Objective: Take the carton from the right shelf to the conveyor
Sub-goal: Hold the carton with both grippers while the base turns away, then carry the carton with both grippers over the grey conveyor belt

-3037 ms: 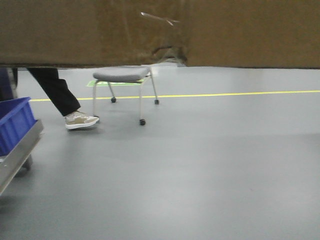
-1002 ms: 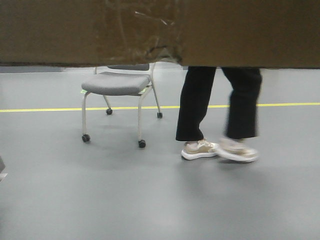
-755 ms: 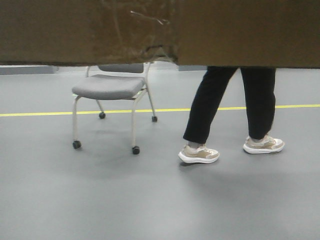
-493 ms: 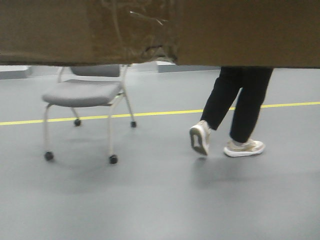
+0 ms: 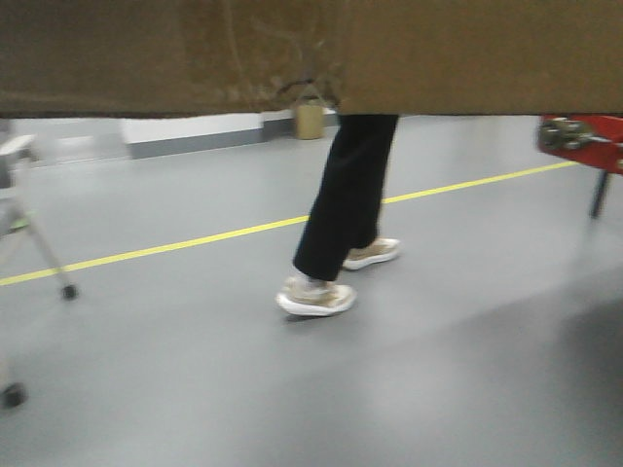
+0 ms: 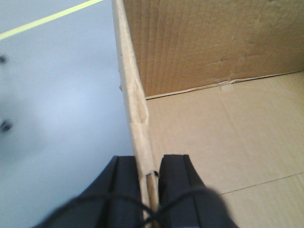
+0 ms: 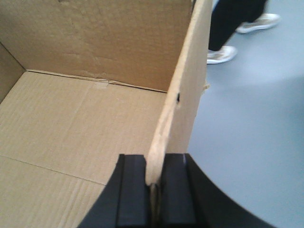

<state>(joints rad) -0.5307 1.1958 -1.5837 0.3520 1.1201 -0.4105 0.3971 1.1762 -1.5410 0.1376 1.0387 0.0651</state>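
Note:
The brown carton [image 5: 311, 53] fills the top of the front view, held up off the floor. Its open inside shows in both wrist views. My left gripper [image 6: 150, 173] is shut on the carton's left wall [image 6: 135, 95], one black finger on each side of the cardboard edge. My right gripper [image 7: 154, 178] is shut on the carton's right wall [image 7: 187, 85] in the same way. A red frame end with a silver bolt, the conveyor [image 5: 584, 131], shows at the right edge of the front view. The right shelf is out of view.
A person in black trousers [image 5: 346, 195] and beige shoes walks across the grey floor just ahead. A yellow floor line [image 5: 195, 238] runs across. A chair leg with castors [image 5: 39, 253] is at the far left. A tan bin [image 5: 310, 119] stands by the back wall.
The view has swung right: the chair slid off to the left edge, the blue bin and steel shelf left the view, and the red conveyor end came in at the right. The person kept walking.

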